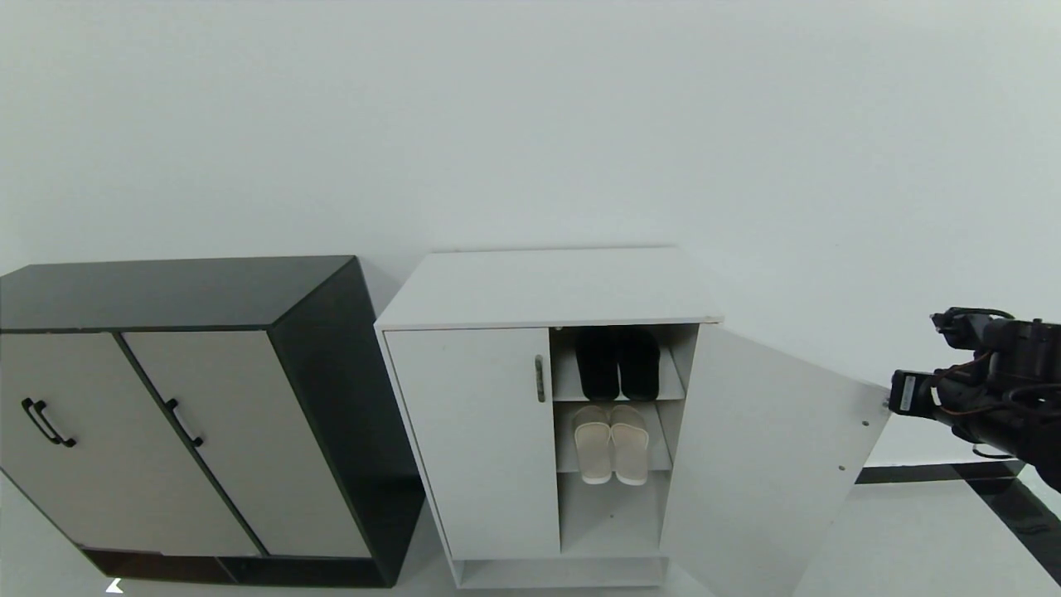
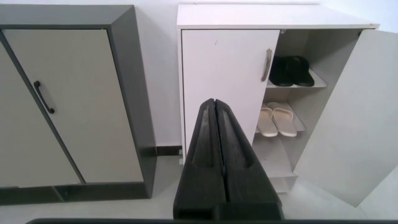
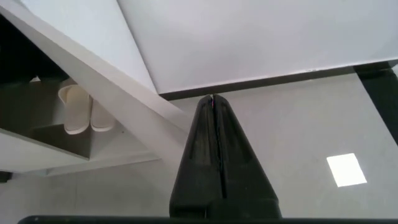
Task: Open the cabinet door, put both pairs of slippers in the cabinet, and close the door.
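Pale wall (image 1: 530, 124) and a light floor (image 1: 928, 539) crossed by a dark stripe (image 1: 912, 474) lie behind the work. The right gripper (image 1: 902, 396) has its fingers pressed together with nothing between them. Its tip sits right at the free edge of the open door (image 1: 763, 448), on the door's outer side; whether it actually touches the panel cannot be told. The left gripper (image 2: 215, 104) is likewise closed and empty, hanging well back from the furniture and pointing toward the white cabinet (image 1: 547, 290). That door stands swung wide to the robot's right, while the shut door (image 1: 472, 439) beside it, with its slim handle (image 1: 540, 379), covers the other half. Inside the exposed half, the black slippers (image 1: 617, 361) rest side by side on the upper shelf (image 1: 675, 390), and the pale slippers (image 1: 612, 439) lie side by side on the middle shelf (image 1: 661, 456) just below; the bottom compartment holds nothing. A dark cabinet (image 1: 166, 290) with both doors shut stands just beside the white one, on the robot's left. By this layout, opening and both placements look finished, and only closing is left: the right arm seems placed to push the panel round until it meets the frame.
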You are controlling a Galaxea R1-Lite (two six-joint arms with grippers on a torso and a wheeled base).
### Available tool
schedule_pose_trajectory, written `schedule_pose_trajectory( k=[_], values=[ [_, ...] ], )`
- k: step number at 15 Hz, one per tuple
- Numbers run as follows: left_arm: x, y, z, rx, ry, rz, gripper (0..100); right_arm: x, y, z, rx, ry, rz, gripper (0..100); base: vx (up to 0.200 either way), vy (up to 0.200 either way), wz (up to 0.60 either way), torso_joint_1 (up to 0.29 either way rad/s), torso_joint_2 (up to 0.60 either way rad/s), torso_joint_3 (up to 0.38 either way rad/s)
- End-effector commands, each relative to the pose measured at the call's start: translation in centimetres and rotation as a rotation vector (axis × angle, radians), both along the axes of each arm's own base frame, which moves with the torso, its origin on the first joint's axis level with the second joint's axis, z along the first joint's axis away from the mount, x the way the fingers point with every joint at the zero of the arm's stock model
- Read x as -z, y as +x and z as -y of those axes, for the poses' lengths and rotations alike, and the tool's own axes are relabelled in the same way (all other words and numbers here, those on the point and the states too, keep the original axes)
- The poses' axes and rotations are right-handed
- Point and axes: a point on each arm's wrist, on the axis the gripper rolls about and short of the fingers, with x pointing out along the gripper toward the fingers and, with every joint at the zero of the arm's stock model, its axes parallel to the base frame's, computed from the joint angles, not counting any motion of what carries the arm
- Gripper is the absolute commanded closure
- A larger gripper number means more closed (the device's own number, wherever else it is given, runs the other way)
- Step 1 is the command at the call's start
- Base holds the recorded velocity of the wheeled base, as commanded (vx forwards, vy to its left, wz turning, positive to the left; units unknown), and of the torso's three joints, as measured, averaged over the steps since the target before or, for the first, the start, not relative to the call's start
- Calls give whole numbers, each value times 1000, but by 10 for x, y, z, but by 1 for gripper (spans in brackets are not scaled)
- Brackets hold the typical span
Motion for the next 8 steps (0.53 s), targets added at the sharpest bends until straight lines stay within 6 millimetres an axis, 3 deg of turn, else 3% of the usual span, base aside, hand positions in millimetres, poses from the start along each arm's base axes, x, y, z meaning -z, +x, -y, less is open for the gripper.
schedule_pose_trajectory(
  k=[1,8],
  values=[
    [0,0,0,-1,-1,0,100,7,3,2,4,2,-17,100,0,0,0,0,0,0],
    [0,0,0,-1,-1,0,100,12,2,0,-7,-17,-33,100,0,0,0,0,0,0]
  ],
)
